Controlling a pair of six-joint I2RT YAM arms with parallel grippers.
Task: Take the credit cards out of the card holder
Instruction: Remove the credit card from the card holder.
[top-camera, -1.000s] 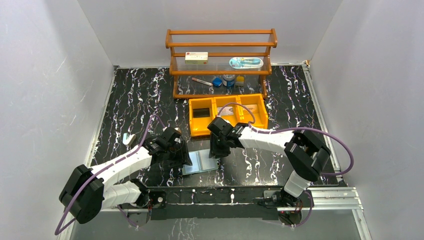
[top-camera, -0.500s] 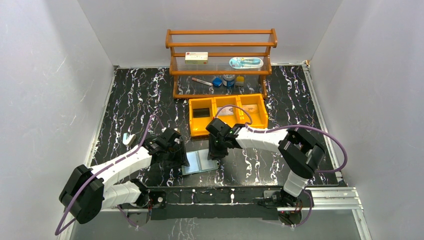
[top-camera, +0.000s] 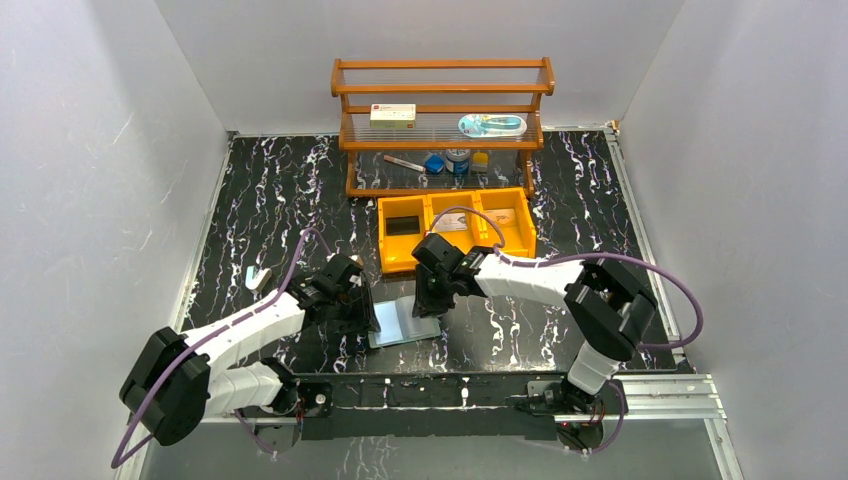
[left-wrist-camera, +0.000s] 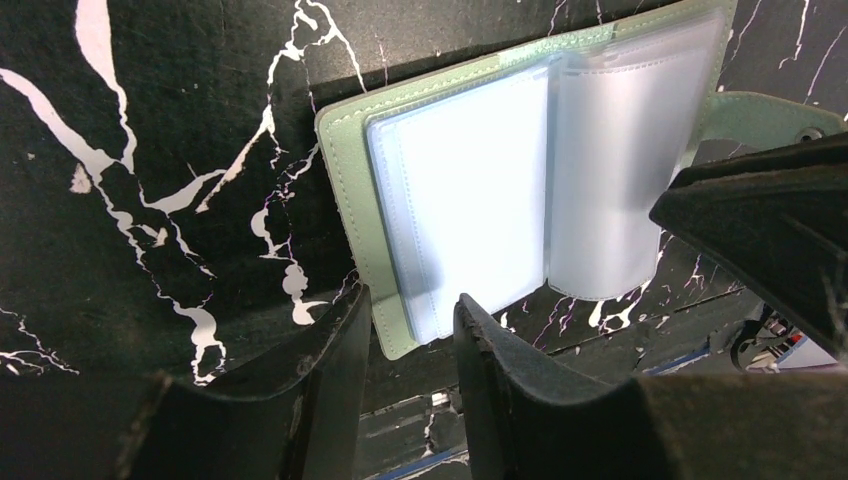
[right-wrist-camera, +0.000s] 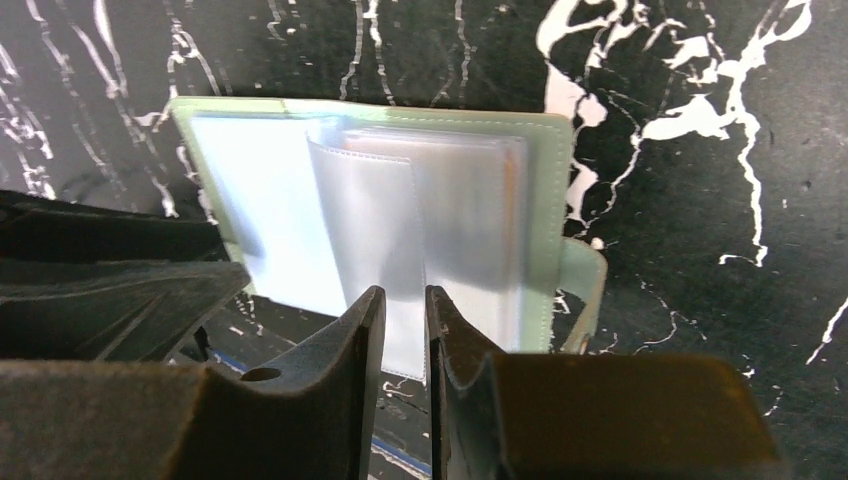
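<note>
1. Over the last second both arms have stayed at the open card holder (top-camera: 403, 322) and drawn their jaws in. The holder has shifted slightly to the right. It lies flat on the black marbled desk (top-camera: 280, 190) near the front edge, between the two arms.
2. The left pincer (left-wrist-camera: 410, 300) is partly closed, with a clear gap left. The near corner of the green cover sits in that gap, and nothing is clamped yet.
3. The right pincer (right-wrist-camera: 404, 295) is almost closed around the lower edge of one clear sleeve (right-wrist-camera: 365, 230). I cannot tell whether it is really pinching the sleeve.
4. My reading is that the left arm is about to pin the cover while the right takes a sleeve, to lift or turn it and get at a card.
5. The cover is soft, stitched sage-green leather-like material with a small snap tab (right-wrist-camera: 585, 290) at one side.
6. The sleeves are thin, floppy, cloudy plastic, likely slippery and easy to crumple.
7. Most of the sleeves look empty. A faint orange tint at the far edge of the stack may be one of the credit cards (right-wrist-camera: 515, 190).
8. The orange bin (top-camera: 385, 262) behind holds flat items, one of them dark. They are too small to identify.
</note>
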